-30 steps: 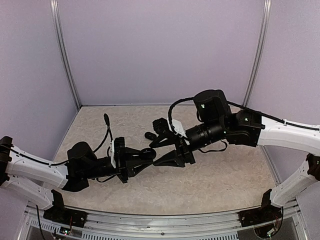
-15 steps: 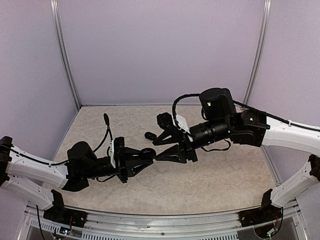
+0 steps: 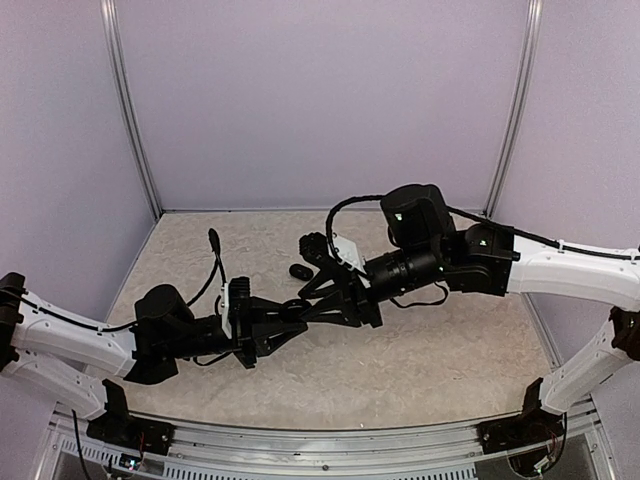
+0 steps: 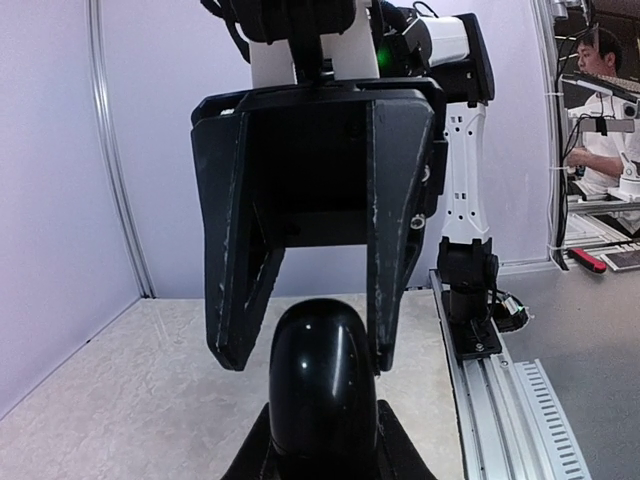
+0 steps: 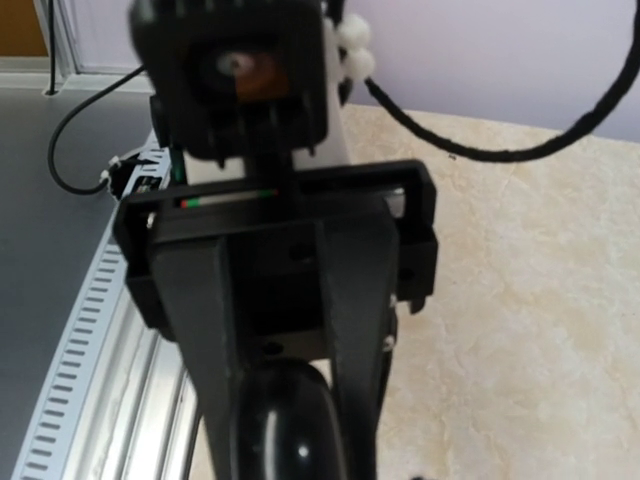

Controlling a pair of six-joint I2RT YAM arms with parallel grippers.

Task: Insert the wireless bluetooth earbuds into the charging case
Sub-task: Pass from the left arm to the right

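My left gripper [image 3: 292,316] is shut on the charging case [image 3: 296,305], a glossy black pebble held above the table. In the left wrist view the case [image 4: 325,385] stands up from between my left gripper's [image 4: 325,445] fingers. My right gripper [image 3: 310,303] faces it, open, with its two fingers [image 4: 395,230] straddling the case's free end; a narrow gap shows on one side. In the right wrist view the case [image 5: 285,430] sits low between dark fingers [image 5: 350,320]. A small black lump [image 3: 300,271] lies on the table behind the grippers; it may be the earbuds, but it is too small to tell.
A black cable [image 3: 214,250] runs up from the left arm over the table's left part. Purple walls with metal posts [image 3: 130,110] close in the back and sides. A metal rail [image 3: 330,450] runs along the near edge.
My right gripper has closed partway around the end of the case. The left arm and the case have stayed still.
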